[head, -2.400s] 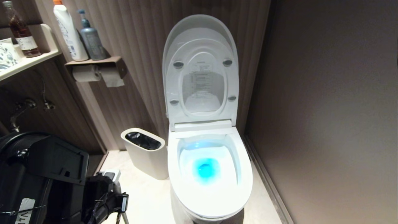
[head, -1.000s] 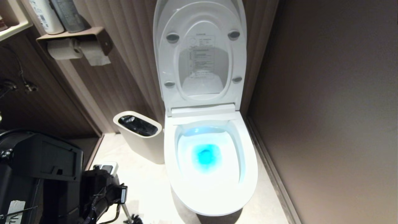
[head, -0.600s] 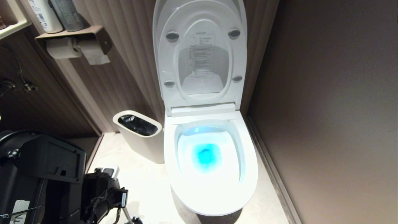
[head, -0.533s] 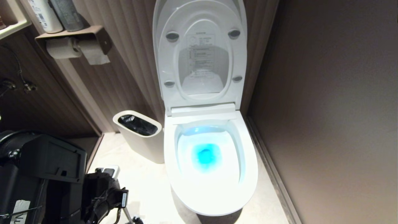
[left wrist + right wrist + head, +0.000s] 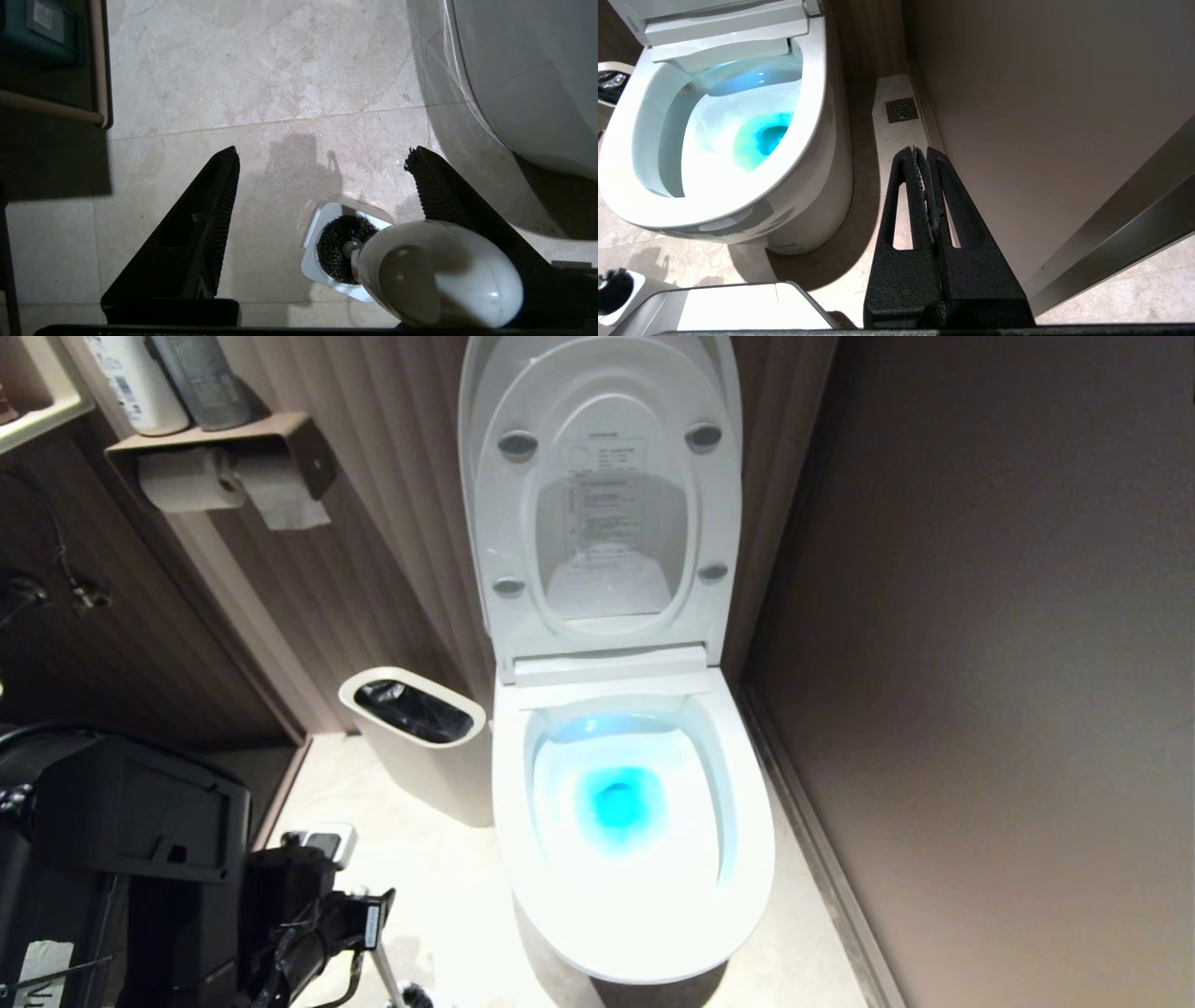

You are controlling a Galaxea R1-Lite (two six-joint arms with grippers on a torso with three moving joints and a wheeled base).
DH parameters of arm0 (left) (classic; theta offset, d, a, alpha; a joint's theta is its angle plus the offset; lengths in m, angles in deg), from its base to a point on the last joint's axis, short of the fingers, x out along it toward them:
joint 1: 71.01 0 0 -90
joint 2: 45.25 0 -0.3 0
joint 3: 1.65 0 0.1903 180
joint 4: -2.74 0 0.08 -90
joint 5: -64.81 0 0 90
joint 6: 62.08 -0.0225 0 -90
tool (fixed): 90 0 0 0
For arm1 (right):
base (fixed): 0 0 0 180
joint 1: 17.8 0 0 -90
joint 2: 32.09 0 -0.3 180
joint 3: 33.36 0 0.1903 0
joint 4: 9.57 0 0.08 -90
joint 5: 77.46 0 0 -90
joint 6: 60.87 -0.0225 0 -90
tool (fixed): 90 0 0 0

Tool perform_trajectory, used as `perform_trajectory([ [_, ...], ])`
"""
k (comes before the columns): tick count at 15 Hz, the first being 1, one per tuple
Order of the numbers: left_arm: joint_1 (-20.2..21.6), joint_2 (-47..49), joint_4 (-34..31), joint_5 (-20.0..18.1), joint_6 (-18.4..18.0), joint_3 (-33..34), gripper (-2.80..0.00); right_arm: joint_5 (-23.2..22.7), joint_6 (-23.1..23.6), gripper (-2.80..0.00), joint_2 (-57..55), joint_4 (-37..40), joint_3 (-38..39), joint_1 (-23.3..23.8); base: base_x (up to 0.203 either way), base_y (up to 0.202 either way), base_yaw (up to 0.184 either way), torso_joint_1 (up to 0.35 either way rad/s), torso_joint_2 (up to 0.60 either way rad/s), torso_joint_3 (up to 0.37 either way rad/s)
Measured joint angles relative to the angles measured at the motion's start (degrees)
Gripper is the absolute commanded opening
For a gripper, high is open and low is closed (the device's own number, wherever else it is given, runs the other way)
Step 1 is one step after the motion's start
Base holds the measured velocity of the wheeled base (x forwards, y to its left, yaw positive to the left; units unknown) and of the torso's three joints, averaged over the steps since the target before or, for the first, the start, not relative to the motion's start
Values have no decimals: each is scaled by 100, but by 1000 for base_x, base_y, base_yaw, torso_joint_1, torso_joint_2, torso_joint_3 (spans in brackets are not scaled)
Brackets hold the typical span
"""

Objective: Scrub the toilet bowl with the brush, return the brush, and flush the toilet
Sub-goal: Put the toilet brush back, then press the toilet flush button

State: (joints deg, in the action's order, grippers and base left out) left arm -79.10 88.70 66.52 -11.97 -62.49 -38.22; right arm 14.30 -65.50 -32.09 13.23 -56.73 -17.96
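Since earlier: camera is sitting lower and closer than a couple of seconds back, so the whole bathroom has slid up the head view; that's the robot shifting, not the fixtures. Left arm's black bulk is holding about the same spot low on the left.

Left gripper [image 5: 322, 186]: hanging over the floor tiles with its jaws spread wide, nothing pinched between them. One finger is sitting right against the brush's rounded handle top, the other is well clear.

Brush [image 5: 439, 275]: standing bristles-down in its little white holder [image 5: 312, 261] on the floor, just beside the toilet's pedestal. Looks like it's parked, not held. The head view is only catching its thin shaft and a bit of black bristle at the bottom edge.

Toilet bowl [image 5: 747, 859]: lid and seat are both up, blue water is pooling in the middle.

Right gripper [image 5: 927, 161]: fingers pressed together on nothing, idling low between the toilet and the side wall.

Waste bin [image 5: 439, 784]: sitting beside the toilet, black liner in it.

Progress guess: brush is looking returned, so the scrub and put-back parts seem done. Can't tell from the water whether any scrubbing actually worked.

Still left: the flush, I reckon. No flush button is showing anywhere, so finding it is coming first.
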Motion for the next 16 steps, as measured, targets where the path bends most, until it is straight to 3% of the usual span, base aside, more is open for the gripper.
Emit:
perform_trajectory([
  [12, -9, -1936, -5, -226, -59, 1290, 0, 0, -5, -280, 0, -2, 0, 0, 0, 0, 0, 0, 0, 0],
  [16, 174, -2770, -2, -1, -661, 1102, 0, -2, -6, -280, 0, -2, 0, 0, 0, 0, 0, 0, 0, 0],
])
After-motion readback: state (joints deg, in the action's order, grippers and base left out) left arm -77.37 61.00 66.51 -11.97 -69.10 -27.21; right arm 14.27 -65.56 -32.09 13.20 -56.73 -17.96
